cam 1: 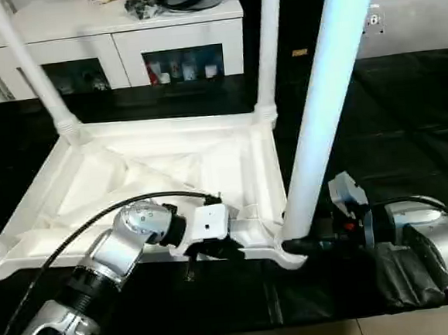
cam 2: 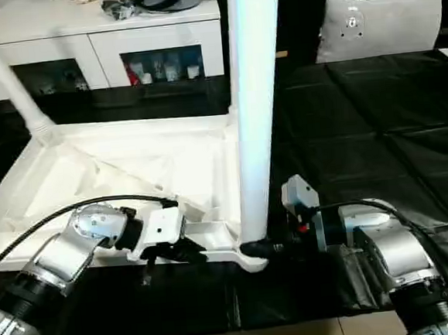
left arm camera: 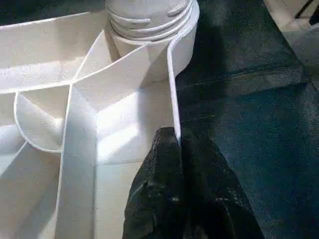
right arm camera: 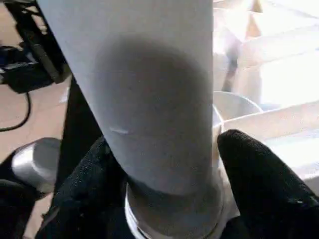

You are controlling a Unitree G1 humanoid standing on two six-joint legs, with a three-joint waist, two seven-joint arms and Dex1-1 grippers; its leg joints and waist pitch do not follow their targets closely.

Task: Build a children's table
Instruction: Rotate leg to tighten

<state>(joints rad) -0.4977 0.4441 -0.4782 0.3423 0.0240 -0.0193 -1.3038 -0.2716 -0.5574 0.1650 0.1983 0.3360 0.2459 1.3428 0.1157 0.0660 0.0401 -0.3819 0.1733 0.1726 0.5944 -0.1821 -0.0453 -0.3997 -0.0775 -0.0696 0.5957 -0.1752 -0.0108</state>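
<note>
The children's table lies upside down on a black-covered surface, its ribbed white top facing up. Two legs stand in the far corner sockets. A third leg rises from the near right socket. My left gripper is shut on the thin near rim of the top, close to that socket. My right gripper reaches in from the right, and its black fingers clasp the near right leg just above its threaded base.
A white cabinet with glass doors stands behind the table. A grey cushion leans at the back right. The black cover's front edge runs just below my forearms, with pale floor beyond it.
</note>
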